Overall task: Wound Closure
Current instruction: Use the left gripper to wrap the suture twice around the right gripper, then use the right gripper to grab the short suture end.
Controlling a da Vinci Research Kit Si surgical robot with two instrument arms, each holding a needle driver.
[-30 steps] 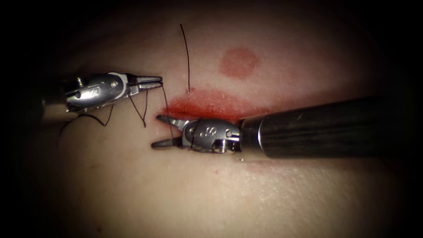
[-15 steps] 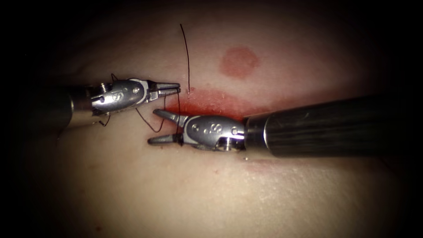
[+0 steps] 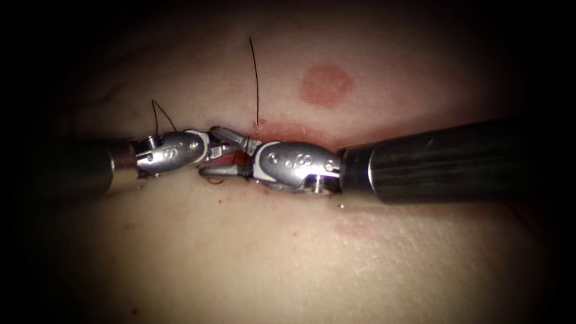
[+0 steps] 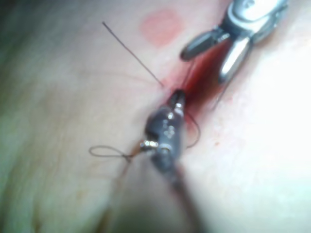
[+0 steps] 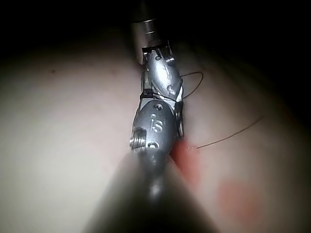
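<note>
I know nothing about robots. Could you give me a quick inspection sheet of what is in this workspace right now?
Surface: tissue, cut running across it, red fluid along the cut, a round reddish mark above.
Job's things: thread rises from the cut's left end and loops by the left tool.
Clutter: nothing seen.
Grippers: left claw shut on thread, its tip between the right claw's open, empty jaws.
Cables: nothing seen.
Surroundings: dark beyond the lit tissue.
</note>
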